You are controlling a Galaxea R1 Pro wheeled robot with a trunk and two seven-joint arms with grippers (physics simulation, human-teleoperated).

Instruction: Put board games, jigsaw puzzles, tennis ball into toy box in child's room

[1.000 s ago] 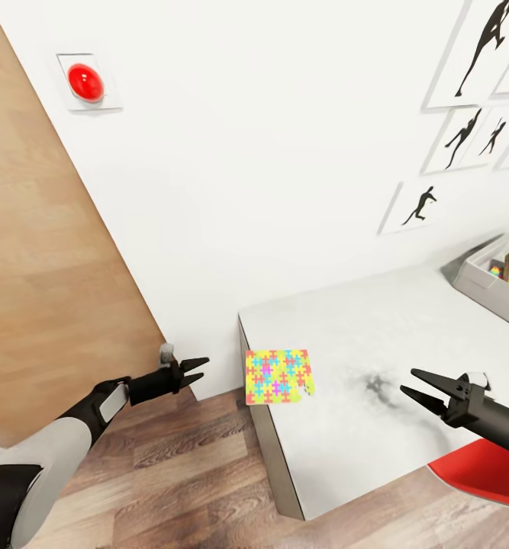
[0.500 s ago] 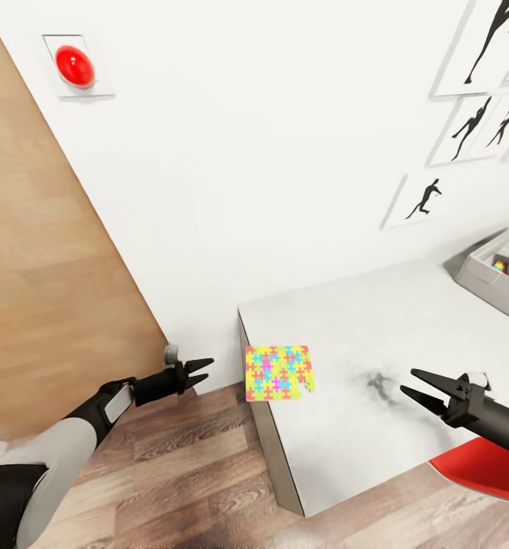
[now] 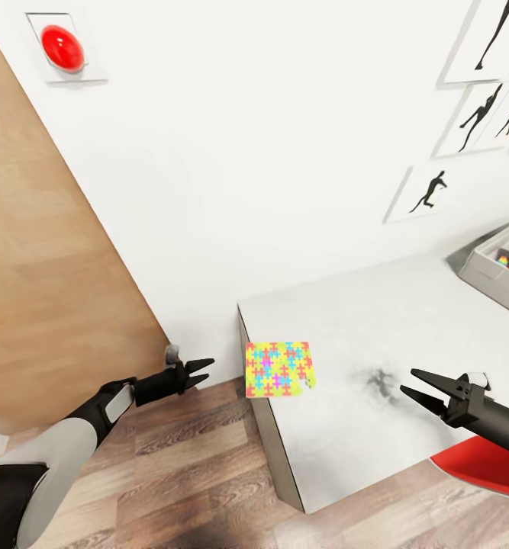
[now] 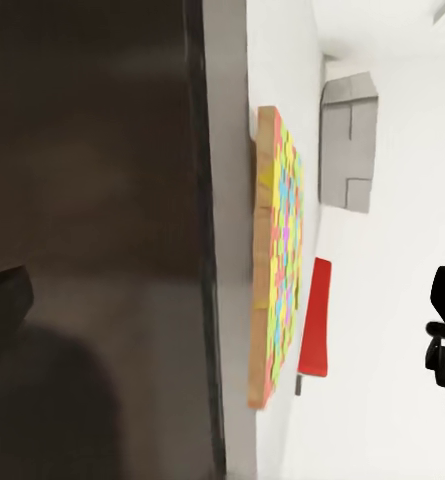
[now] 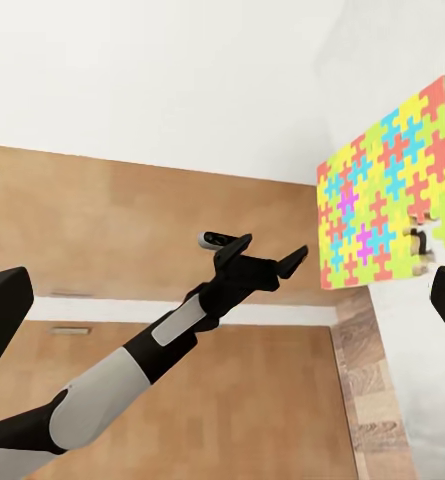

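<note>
Head view looks down at the near end of a light grey table (image 3: 376, 335) standing against a white wall. One jigsaw puzzle (image 3: 278, 369), a thin square in yellow, pink, blue and green, lies flat at the table's left edge, nearer the back corner, its left side reaching slightly past the table edge. That overhang probably offers a way to get a finger under such a flat piece.

At far right, the light grey toy box (image 3: 489, 268) sits on the table, well apart from the puzzle. Printed, colourful items show inside it, too cropped to name.

Left gripper (image 3: 199, 369) hangs over the wood-plank floor, just beside the table's corner and level with the puzzle, fingers spread wide and empty. It seems positioned to approach the puzzle's edge from the side.

Right gripper (image 3: 411, 384) hovers above the tabletop, near the puzzle's other side, fingers spread wide and holding nothing. A red chair seat (image 3: 487, 473) sits below it.

Left wrist view shows the puzzle (image 4: 278, 250) edge-on, with its wooden-looking backing. Right wrist view shows the puzzle (image 5: 387, 190) and the left gripper (image 5: 272, 258) facing it.

Black sports silhouette pictures (image 3: 426, 192) hang on the wall, and a red round button (image 3: 62, 47) sits on a wall plate beside a wood-panelled surface.
</note>
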